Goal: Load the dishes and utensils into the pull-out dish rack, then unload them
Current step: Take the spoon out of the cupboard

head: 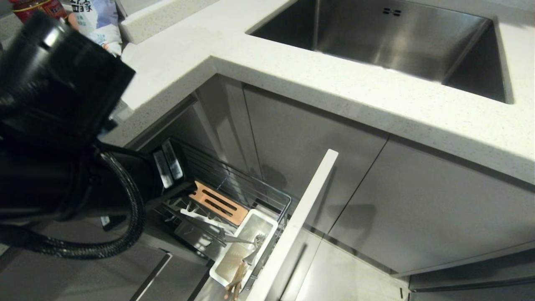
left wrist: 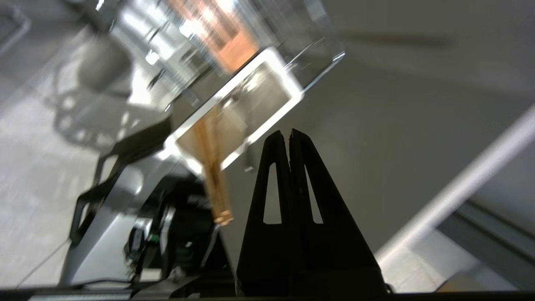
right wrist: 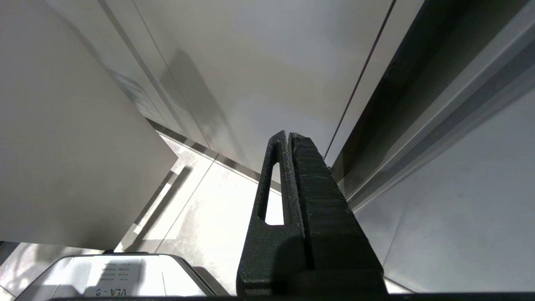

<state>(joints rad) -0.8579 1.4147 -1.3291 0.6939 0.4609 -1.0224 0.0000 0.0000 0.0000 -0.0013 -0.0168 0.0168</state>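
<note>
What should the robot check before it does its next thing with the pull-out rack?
1. Dish rack pulled out: ok.
2. Chopsticks in the white cutlery box: ok, their ends stick out over its rim.
3. Silver utensil in the box: ok.
4. Left gripper empty: ok, fingers shut on nothing.
5. Right gripper out of the way: ok, shut, beside the cabinet fronts.
6. Plate and bowl in the rack: cannot tell, the left arm covers that end.

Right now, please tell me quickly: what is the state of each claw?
Left claw: closed, holding nothing, beside the chopsticks.
Right claw: closed, holding nothing, parked by the cabinet front.
</note>
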